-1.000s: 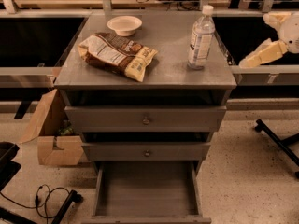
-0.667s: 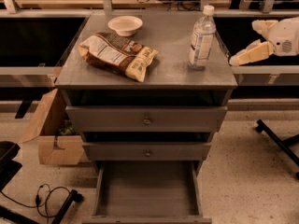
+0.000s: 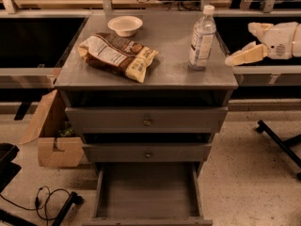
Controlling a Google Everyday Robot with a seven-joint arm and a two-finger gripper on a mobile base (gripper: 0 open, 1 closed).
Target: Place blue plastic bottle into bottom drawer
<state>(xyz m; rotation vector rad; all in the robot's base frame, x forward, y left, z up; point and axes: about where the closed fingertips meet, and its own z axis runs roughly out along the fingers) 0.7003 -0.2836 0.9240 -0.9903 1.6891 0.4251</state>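
In the camera view, the blue plastic bottle (image 3: pixel 202 37) is standing upright on the right part of the grey cabinet's top (image 3: pixel 174 65), its white cap pointing up, near the right edge. The gripper (image 3: pixel 241 45) is hanging in the air just off that right edge, beside the bottle but apart from it. Its two pale fingers (image 3: pixel 245 55) are pointing left toward the bottle and standing spread apart, with nothing between them. The white arm body behind it is reaching in from the right border.

A brown-and-yellow snack bag (image 3: pixel 117 55) is lying flat on the left half of the top, and a small cream bowl (image 3: pixel 125 25) is sitting behind it near the back edge, well apart from the bottle.

Below the top, the top drawer (image 3: pixel 147 121) and the middle drawer (image 3: pixel 148 153) are each showing a small round knob, both pulled out only slightly. The bottom drawer (image 3: pixel 146 192) is standing pulled far out toward the camera, showing its plain grey inside with nothing in it.

A cardboard box (image 3: pixel 47 135) is leaning on the floor at the cabinet's left, a dark cable (image 3: pixel 47 201) is curling in front of it, and a black leg (image 3: pixel 282 145) is crossing the speckled floor at the right
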